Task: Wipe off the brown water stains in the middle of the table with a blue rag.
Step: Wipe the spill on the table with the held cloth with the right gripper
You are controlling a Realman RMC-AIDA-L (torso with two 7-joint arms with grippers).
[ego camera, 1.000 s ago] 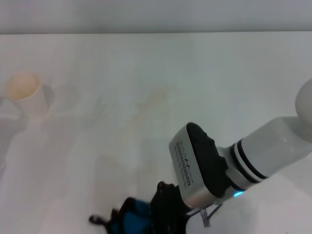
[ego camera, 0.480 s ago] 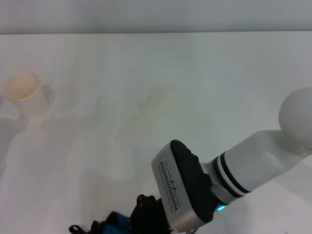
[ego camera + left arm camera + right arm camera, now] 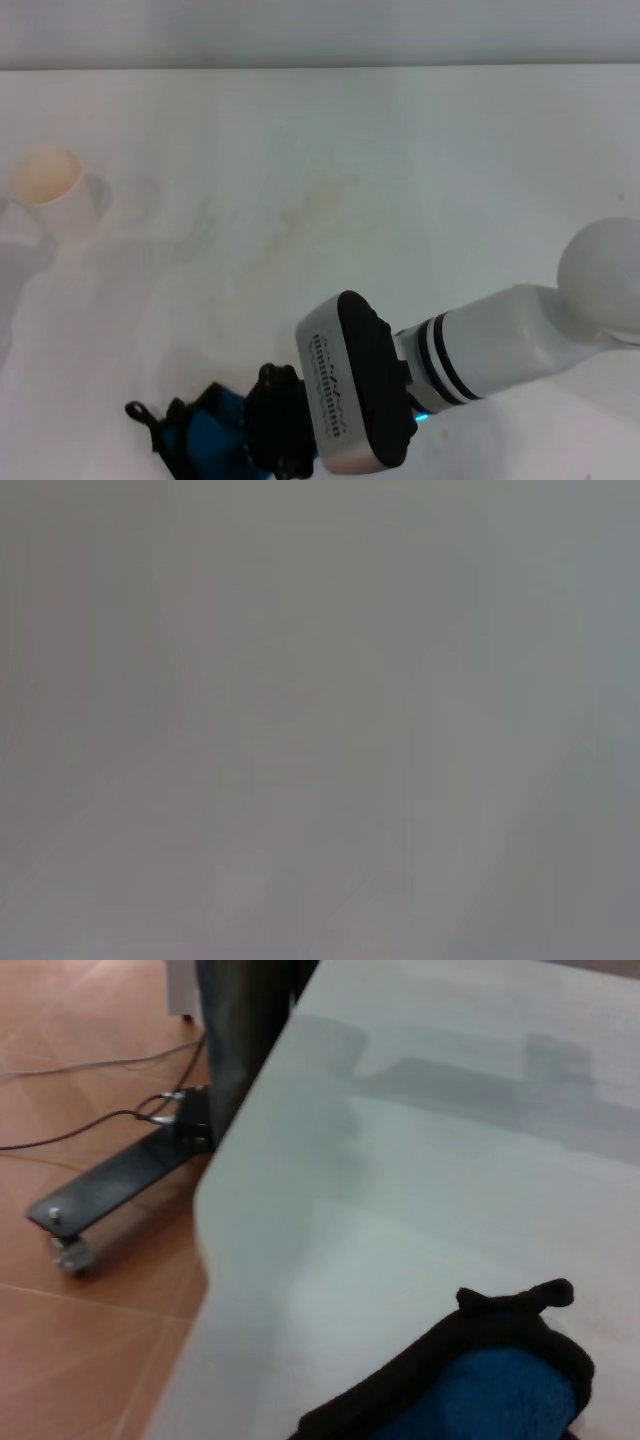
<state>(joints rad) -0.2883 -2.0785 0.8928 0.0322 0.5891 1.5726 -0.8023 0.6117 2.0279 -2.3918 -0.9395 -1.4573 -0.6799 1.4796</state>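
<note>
Blue rag [image 3: 205,437] and right gripper [image 3: 280,432] slid left.

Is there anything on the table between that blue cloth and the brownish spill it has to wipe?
Nothing visible. The blue rag, at the right end effector, lies at the near edge of the table. Only bare tabletop separates it from the brown water stains. The paper cup stands far to the left.

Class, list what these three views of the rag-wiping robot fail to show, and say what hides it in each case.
1. Right gripper: in the head view the blue rag covers its fingertips.
2. Blue rag: cut off by the lower edge in the head view and in the right wrist view.
3. Brown water stains: too faint in the head view to trace their outline.
4. Left gripper: absent; the left wrist view is blank grey.
</note>
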